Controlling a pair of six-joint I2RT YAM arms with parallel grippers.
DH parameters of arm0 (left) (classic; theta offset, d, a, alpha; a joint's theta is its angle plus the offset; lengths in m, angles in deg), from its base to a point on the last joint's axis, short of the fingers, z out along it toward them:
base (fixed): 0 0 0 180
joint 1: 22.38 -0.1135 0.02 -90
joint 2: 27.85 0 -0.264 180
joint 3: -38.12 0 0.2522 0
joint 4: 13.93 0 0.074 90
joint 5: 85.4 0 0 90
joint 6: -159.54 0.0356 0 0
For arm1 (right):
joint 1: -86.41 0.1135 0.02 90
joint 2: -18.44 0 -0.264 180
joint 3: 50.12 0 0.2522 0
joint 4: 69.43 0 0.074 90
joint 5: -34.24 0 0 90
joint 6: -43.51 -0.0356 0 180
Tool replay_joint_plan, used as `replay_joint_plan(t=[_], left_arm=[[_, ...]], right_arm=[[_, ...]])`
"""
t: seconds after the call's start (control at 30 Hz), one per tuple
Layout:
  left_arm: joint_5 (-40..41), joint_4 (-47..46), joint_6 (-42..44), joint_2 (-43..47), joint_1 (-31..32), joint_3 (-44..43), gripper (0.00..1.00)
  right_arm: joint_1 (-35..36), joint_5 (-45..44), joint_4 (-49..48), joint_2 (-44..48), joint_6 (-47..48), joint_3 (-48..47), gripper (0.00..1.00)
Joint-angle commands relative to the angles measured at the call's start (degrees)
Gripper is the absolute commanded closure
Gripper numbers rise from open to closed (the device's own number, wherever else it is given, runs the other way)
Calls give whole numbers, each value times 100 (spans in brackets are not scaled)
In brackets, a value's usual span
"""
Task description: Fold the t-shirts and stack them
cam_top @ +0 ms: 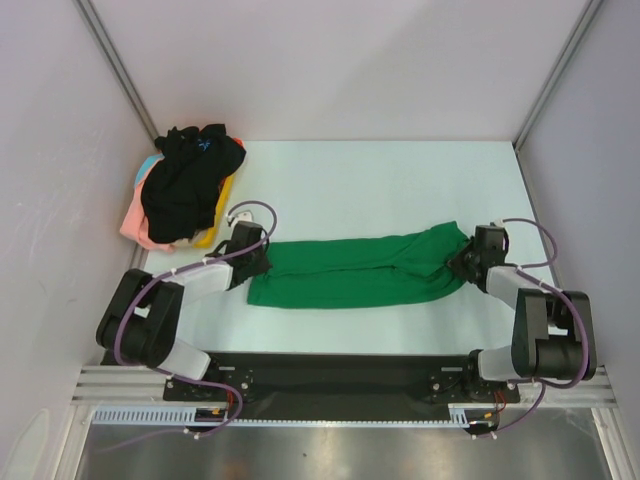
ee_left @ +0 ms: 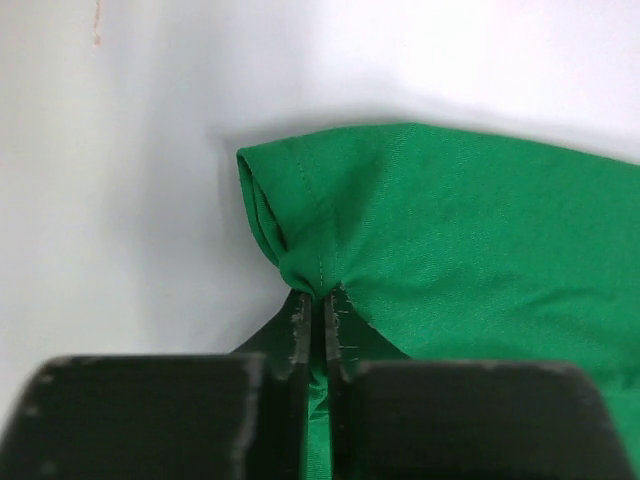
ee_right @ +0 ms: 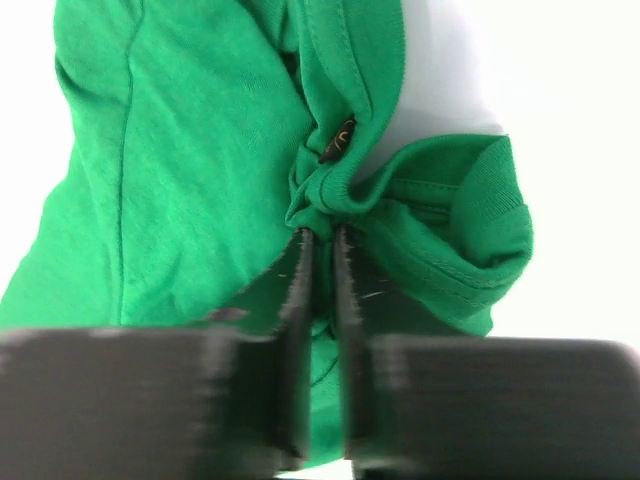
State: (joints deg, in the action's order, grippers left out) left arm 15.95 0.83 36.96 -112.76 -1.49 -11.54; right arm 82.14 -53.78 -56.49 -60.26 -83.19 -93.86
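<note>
My left gripper [ee_left: 312,300] is pinched almost closed on the bright green cloth t-shirt [cam_top: 360,270]. Its two dark fingers bite a small pucker of fabric just beside a stitched hem at the shirt's left end. My right gripper [ee_right: 320,235] is narrowed the same way onto a bunched fold at the shirt's right end, where thicker edging gathers and a small dark tag [ee_right: 338,140] shows just above my fingertips.

The green shirt lies as a long band across the near half of the flat white table [cam_top: 380,180], stretched between my two arms. Its right end is crumpled and angled toward the far side.

A heap of other shirts sits at the far left of the table, near my left arm and apart from the green shirt. A crumpled black cloth t-shirt [cam_top: 190,180] with a small blue mark lies on top. A pink t-shirt [cam_top: 133,225] spreads beneath it at the left edge, a yellow t-shirt [cam_top: 207,238] peeks out on the near side, and a sliver of a light blue t-shirt [cam_top: 148,165] shows at the far left. Pale walls [cam_top: 350,60] close in the table at the left, far and right sides.
</note>
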Motion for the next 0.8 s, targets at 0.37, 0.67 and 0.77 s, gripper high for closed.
replay_joint_plan(t=[0.37,0.67,0.77], left_arm=[[-555,428,-574,149,135,206,100],[-1092,306,-1680,895,1081,1058,100],[-1231,113,-2392,993,1775,1173,100]], right_arm=[[190,74,-15,-1815,182,-2072,100],[751,1330,-15,-4494,673,-5366,100],[972,1690,351,-5382,954,-6763,100]])
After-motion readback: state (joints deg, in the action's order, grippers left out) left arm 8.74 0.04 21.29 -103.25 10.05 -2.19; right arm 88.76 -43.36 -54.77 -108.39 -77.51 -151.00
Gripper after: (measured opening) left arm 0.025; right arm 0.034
